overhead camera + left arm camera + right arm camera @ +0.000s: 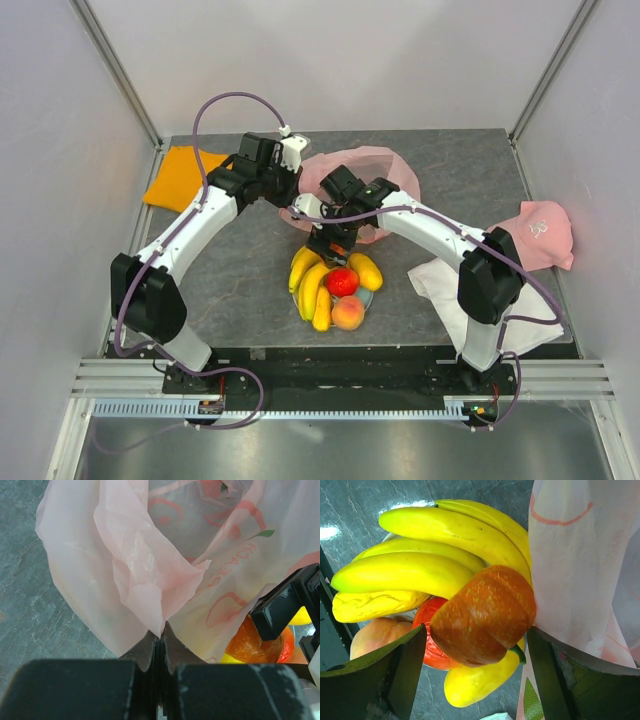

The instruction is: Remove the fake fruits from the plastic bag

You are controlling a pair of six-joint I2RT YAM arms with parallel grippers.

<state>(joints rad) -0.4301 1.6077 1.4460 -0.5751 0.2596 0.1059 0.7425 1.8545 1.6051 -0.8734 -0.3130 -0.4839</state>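
Note:
The pink plastic bag [385,170] lies at the back centre. My left gripper [292,205] is shut on a fold of the bag's edge, as the left wrist view shows [161,635]. The fake fruits lie in a pile in front of the bag: a banana bunch [308,280], a red piece [343,281], a peach piece [348,313] and a yellow piece [368,270]. My right gripper [335,250] is open right over the pile. An orange piece [485,615] lies between its fingers [405,655] on top of the red piece [427,640] and the yellow piece [475,680]. The bag [575,555] hangs beside it.
A folded orange cloth [180,175] lies at the back left. A pink cap [545,232] sits at the right edge, with a white cloth [440,280] under the right arm. Grey walls enclose the table on three sides.

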